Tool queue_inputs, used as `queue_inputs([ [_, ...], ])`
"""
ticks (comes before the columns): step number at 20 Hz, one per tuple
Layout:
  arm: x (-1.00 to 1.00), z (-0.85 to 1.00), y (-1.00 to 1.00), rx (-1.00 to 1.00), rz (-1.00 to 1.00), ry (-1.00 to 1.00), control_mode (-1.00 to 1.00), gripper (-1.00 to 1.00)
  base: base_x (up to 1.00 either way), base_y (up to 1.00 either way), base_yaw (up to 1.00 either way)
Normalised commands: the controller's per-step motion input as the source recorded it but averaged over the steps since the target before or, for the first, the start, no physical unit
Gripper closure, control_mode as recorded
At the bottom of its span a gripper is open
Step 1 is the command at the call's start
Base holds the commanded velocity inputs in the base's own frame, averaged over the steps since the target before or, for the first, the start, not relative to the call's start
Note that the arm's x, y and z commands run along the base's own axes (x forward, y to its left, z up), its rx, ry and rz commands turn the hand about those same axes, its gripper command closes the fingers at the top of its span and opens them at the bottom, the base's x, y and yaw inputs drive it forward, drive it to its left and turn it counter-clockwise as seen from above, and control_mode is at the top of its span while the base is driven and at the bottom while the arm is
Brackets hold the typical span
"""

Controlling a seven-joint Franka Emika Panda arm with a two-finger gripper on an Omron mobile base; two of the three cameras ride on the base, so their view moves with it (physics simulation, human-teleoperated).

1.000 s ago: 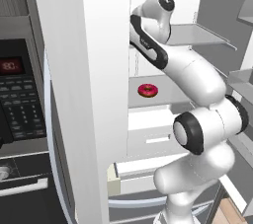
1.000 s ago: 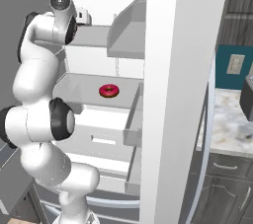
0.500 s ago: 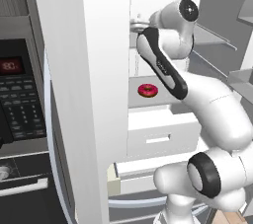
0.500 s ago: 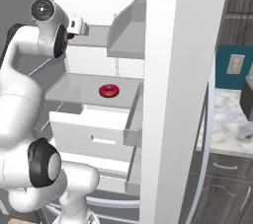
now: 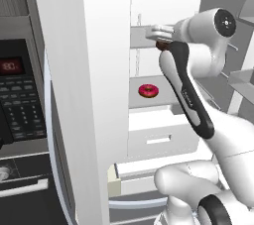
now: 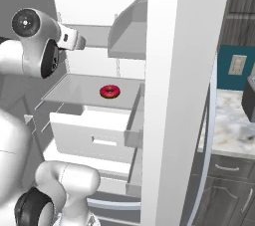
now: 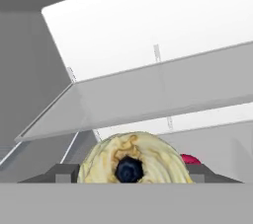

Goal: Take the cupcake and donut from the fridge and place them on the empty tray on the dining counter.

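Fridge [image 5: 89, 95] stands with its doors swung open and its white interior exposed. Arm reaches into the upper part of the compartment, with the gripper [image 5: 159, 34] at the level of an upper shelf. In the left base view a small dark brown object, the cupcake [image 5: 162, 45], sits directly under the hand, at the fingers. In the hand view the cupcake [image 7: 132, 163] shows close up, tan swirled top with a dark centre, lying between the two dark fingertips [image 7: 63, 172], one on each side. Jaws stand wide, on either side of the cupcake; whether the pads actually touch it cannot be told, so a grip is not confirmed.

Donut [image 6: 110, 91], red-pink glazed ring, lies flat on the glass shelf [image 6: 74, 90] just above the drawers [image 6: 94, 133], one level below the gripper and well apart from it. Same donut appears in the left base view [image 5: 148, 90], and as a red sliver [image 7: 190, 159] behind the cupcake in the hand view.

Writing: black wall oven [image 5: 20, 100] left of the fridge has a red lit display [image 5: 11, 65]; its digits are too small to read. No other labels are legible.
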Motion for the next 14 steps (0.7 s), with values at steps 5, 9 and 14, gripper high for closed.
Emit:
queue_inputs([
  [5,-1.0,0.0,-0.14,0.0,0.0,0.04,-1.0,1.0,0.0,0.0,0.0],
  [9,-1.0,0.0,-0.15,-0.04,0.0,0.0,-1.0,1.0,0.0,0.0,0.0],
  [14,-1.0,0.0,-0.23,-0.04,0.0,0.03,-1.0,1.0,0.0,0.0,0.0],
])
